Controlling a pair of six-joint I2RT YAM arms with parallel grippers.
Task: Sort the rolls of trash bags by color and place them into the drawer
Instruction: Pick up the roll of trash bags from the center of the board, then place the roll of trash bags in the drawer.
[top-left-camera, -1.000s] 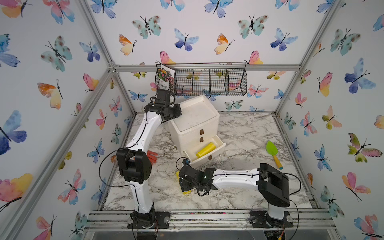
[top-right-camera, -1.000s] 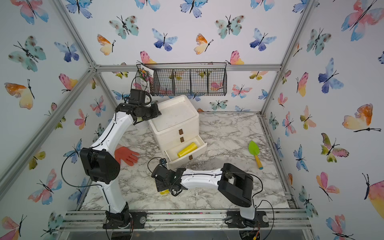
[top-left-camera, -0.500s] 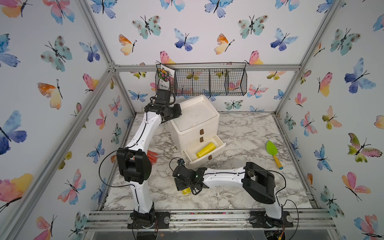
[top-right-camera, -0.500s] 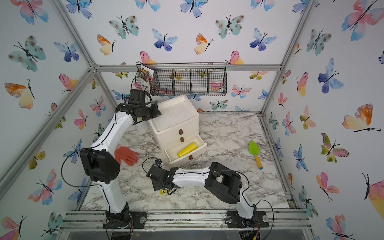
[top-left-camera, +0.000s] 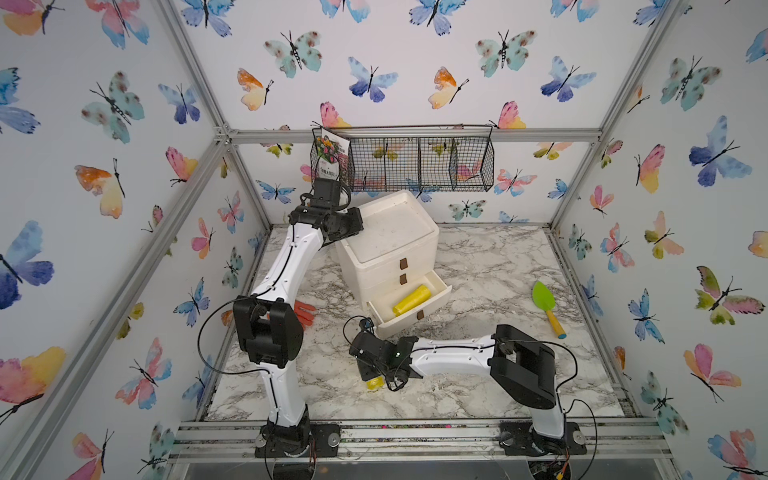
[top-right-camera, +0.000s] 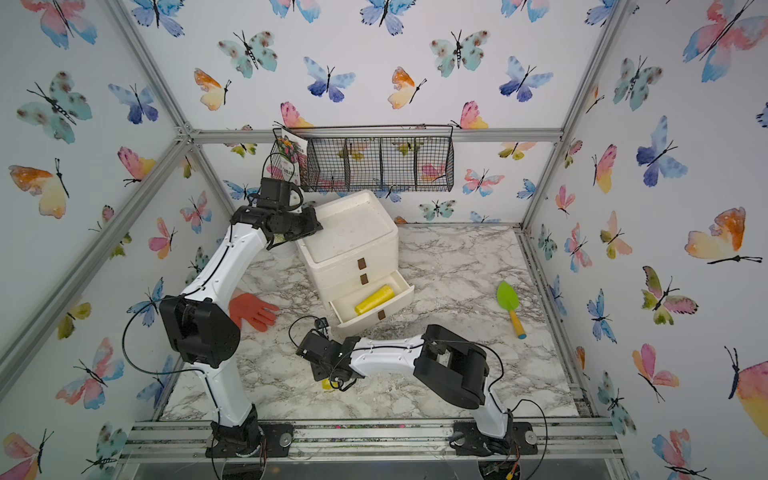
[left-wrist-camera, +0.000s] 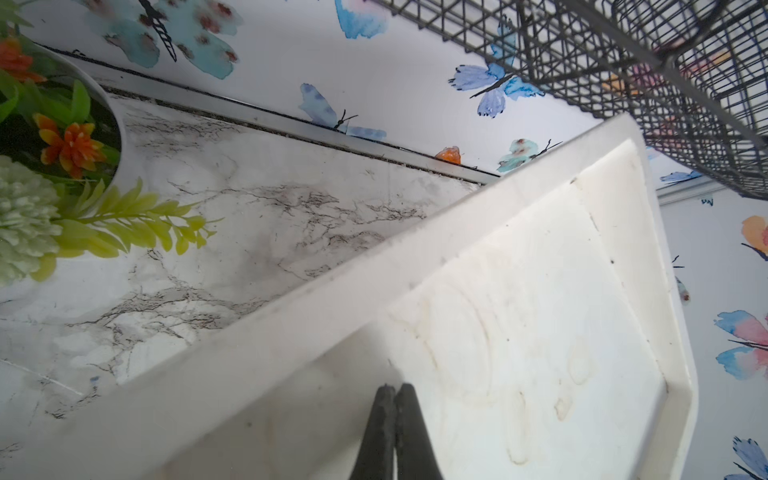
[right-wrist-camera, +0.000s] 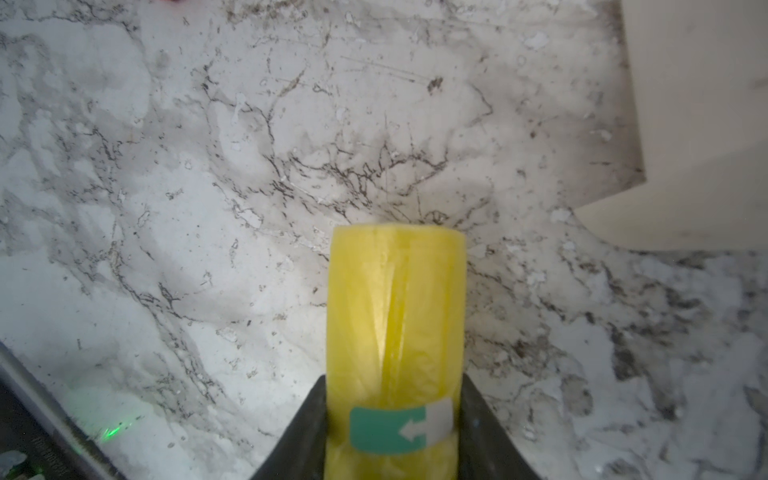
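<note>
Near the front of the marble table, the right gripper is holding a yellow roll of trash bags. Its two fingers are pressing against opposite sides of the roll at the labelled end, with the jaws standing partly open around it. Most of the roll is sticking out past the fingertips. From the wrist view I cannot tell whether it is resting on the marble or hanging just clear of it.

A second yellow roll is lying slantwise in the open bottom drawer of the white drawer unit, near the right gripper. The left gripper is sitting fully closed and empty over the unit's top, at its back corner. No green or pink roll is showing in any view.

The main risk, as I am judging it, is the grip itself. It is taking the roll by one end and leaving a long overhang. The plastic is looking smooth and soft, so the roll may sag, pivot between the fingers or slide out on the lift. A drop here could send it rolling across the table.

The drawer is posing the second risk. The roll inside is already lying across much of the floor, so the new one may land on top of it or catch the front wall and tip out. A low approach could also knock the drawer front and push it shut.
</note>
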